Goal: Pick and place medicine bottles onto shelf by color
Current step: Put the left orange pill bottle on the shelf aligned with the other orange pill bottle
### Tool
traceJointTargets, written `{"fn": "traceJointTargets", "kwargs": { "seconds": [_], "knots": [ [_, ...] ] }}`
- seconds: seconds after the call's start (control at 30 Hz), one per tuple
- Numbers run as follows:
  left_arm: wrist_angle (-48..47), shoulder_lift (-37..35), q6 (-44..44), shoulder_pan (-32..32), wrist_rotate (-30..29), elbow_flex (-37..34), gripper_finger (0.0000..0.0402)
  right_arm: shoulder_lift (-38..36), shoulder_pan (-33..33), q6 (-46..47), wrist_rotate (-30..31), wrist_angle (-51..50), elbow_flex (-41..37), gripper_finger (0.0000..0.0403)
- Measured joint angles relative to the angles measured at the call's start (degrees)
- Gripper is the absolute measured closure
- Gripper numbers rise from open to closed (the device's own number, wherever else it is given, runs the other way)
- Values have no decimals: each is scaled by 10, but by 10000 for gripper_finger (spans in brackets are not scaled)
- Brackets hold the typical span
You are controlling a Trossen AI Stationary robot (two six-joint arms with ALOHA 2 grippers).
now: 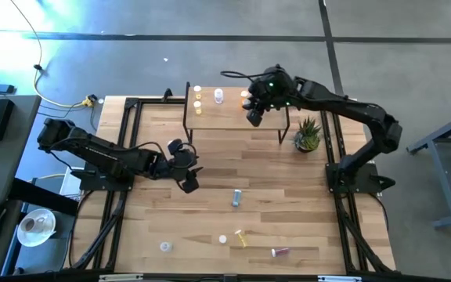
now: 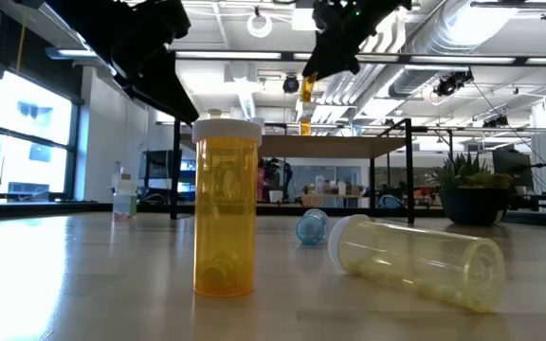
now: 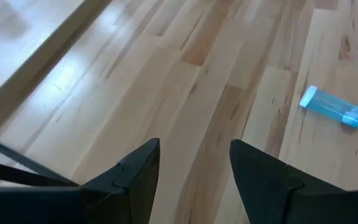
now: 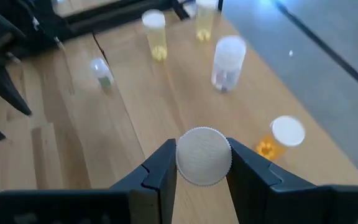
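Wood-plank counter (image 1: 210,168) in a bright, open-ceilinged workroom, bottles scattered.
Right fingers (image 4: 202,171) clamp a white-capped bottle (image 4: 204,155) above the shelf (image 1: 229,116) at the far edge; left fingers (image 3: 194,171) hang parted and empty mid-counter, near a lying blue bottle (image 3: 334,107).

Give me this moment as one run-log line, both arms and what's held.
right gripper: shut on white-capped bottle, above shelf | left gripper: open, empty, over table | blue bottle: lying on table
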Motion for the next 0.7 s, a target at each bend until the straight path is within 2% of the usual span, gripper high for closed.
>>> {"fn": "traceJointTargets", "kwargs": {
  "seconds": [0.33,0.7],
  "knots": [
    [0,-52,-19,-6,1,-29,218,52,-8,0,3,-15,0,297],
    [2,-59,-15,-6,2,-29,218,78,-22,0,5,-20,0,297]
  ]
}}
